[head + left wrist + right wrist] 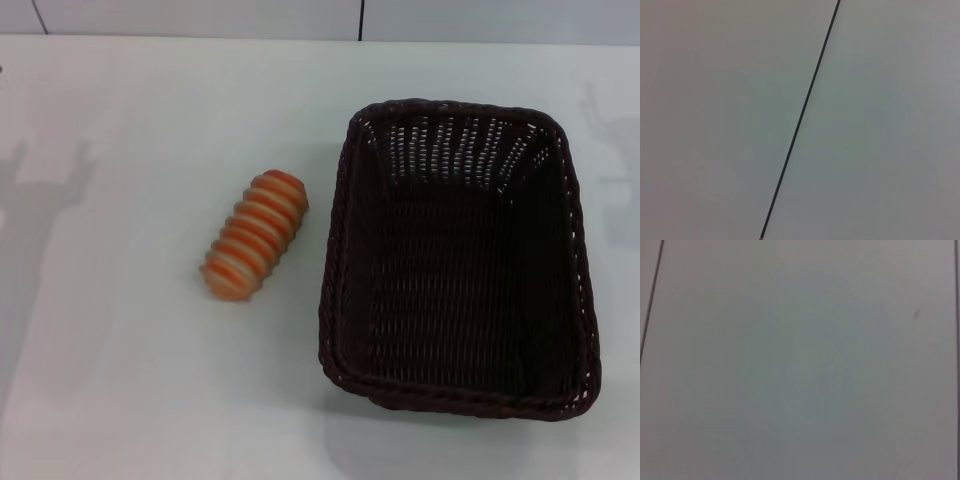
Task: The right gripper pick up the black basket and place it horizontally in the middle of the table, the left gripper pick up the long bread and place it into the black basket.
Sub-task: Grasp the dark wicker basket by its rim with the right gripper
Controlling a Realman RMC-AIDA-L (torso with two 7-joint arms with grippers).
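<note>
No step is begun. The dark woven wicker basket (pixel 460 260) stands lengthwise at the right of the white counter (pixel 120 380); the orange-and-cream ridged loaf (pixel 255 235) lies just beside it. Neither pincer shows, both are open. You must first turn the basket crosswise at centre.

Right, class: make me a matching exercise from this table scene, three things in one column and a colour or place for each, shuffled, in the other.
Column one:
1. bread
2. basket
3. table

Column two:
A. plain white, with everything resting on it
B. dark woven, on the robot's right side, nothing inside
C. orange and cream stripes, lying left of the basket, apart from it

Pairs: 1-C, 2-B, 3-A. Neither gripper is in view.
</note>
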